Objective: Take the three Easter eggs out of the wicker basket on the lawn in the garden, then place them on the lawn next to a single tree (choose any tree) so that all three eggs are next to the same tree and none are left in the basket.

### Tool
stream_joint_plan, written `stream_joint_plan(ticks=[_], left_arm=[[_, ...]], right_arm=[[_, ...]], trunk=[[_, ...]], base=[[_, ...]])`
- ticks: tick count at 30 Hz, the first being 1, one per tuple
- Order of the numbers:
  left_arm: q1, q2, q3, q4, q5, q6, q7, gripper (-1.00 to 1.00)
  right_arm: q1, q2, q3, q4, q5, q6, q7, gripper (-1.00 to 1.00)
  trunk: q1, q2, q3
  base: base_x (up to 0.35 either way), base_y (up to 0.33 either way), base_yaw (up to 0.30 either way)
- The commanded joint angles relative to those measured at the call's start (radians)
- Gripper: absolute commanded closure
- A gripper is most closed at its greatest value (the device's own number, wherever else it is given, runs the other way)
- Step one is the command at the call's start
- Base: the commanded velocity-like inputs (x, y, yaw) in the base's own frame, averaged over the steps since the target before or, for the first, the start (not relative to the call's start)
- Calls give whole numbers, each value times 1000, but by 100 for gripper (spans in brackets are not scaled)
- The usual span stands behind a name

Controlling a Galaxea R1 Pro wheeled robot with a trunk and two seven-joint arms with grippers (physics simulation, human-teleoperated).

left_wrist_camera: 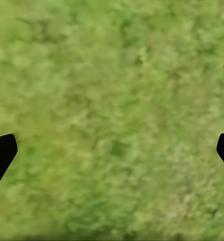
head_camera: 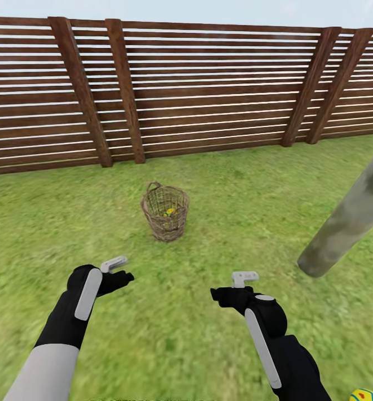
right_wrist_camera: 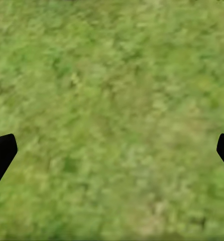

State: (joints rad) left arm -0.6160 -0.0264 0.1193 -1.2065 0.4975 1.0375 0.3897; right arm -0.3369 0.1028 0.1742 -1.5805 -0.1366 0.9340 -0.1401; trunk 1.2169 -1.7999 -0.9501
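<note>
Left gripper [head_camera: 121,268]: spread wide, empty, held low over the lawn [head_camera: 219,189]. Its wrist view gives bare grass between two black fingertips [left_wrist_camera: 2,153] set far apart.

Wicker basket [head_camera: 165,211]: upright on the grass, ahead of both grippers and well apart from them, slightly nearer the left one. Yellow shows through the weave, so at least one egg in the basket [head_camera: 170,211] remains; the count cannot be made out at this range.

Right gripper [head_camera: 228,288]: also released and empty, over grass; its wrist view matches, with fingertips [right_wrist_camera: 2,153] wide apart.

Tree [head_camera: 350,217]: leaning pale trunk, ahead of and to the right of the right gripper, its base near but not touching. One egg on the grass [head_camera: 366,395] lies behind and to the right of the right gripper, partly cut off by the frame edge.

Fence [head_camera: 186,83] closes the garden behind the basket.

Step in hand, as judged: approaching the basket for another egg. Next move calls for closing on the basket, then lowering one spread gripper straight through the rim without tipping it.
</note>
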Motion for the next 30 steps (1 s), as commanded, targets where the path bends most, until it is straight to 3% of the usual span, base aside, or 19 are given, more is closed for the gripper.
stream_joint_plan(ticks=[1,13,22,30], left_arm=[[-1,0,2,-1,10,3,9,-100],[1,2,1,3,10,3,9,-100],[3,2,0,-9,12,4,9,-100],[7,2,-2,-108,14,4,4,-100]], right_arm=[[-1,0,1,-1,-11,3,-10,-100],[-1,-1,0,-1,-10,3,-10,-100],[-1,0,1,-1,-11,3,-10,-100],[-1,0,1,-1,-11,3,-9,-100]], trunk=[[-4,7,2],[-50,91,38],[-50,91,38],[-50,91,39]], base=[[-24,12,64],[-6,23,16],[0,25,1],[30,10,-24]])
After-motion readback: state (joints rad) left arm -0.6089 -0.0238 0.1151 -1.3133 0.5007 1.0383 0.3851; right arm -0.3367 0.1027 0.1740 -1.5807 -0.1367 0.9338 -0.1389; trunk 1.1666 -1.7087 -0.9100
